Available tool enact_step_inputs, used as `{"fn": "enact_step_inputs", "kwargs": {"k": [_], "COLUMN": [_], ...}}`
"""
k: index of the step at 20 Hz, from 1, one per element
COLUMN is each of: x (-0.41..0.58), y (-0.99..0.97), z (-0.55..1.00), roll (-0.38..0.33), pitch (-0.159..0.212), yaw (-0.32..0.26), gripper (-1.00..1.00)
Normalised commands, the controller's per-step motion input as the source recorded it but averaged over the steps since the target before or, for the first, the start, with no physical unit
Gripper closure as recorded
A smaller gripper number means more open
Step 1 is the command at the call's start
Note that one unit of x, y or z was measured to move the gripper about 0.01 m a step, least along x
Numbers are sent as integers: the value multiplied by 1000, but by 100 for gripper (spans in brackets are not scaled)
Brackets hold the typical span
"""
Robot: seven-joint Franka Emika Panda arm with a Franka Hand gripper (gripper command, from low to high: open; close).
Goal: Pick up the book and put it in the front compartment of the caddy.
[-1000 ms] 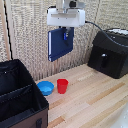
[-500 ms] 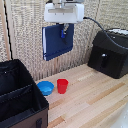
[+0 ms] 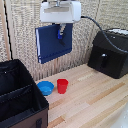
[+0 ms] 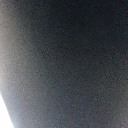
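The navy-blue book hangs upright in the air, well above the table, with a lighter edge on its left side. My gripper is shut on the book's top edge, under the white wrist block. The black caddy stands at the exterior view's lower left, with dividers splitting it into compartments; the front compartment is the section nearest the camera. The book is above and to the right of the caddy. The wrist view shows only a dark blurred surface filling the frame, the book close up.
A red cup and a blue bowl sit side by side on the wooden table, just right of the caddy. A black boxy appliance stands at the back right. A woven screen backs the scene.
The gripper and the held book have shifted toward the exterior view's left, closer to above the caddy. Cup, bowl and appliance have not moved.
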Motion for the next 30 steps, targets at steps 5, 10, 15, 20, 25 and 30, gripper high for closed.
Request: {"fn": "enact_step_inputs", "kwargs": {"k": [5,10,15,20,25,30], "x": [0,0,0,0,0,19], "y": [782,847,857,857,855,874], "z": [251,109,84,83,105,101], "roll": [-11,-5,-3,-5,-4,-12], "pitch": [40,90,101,101,88,72], "yaw": [-76,-44,-37,-38,-44,-49], "gripper": [100,100,100,100,100,100]}}
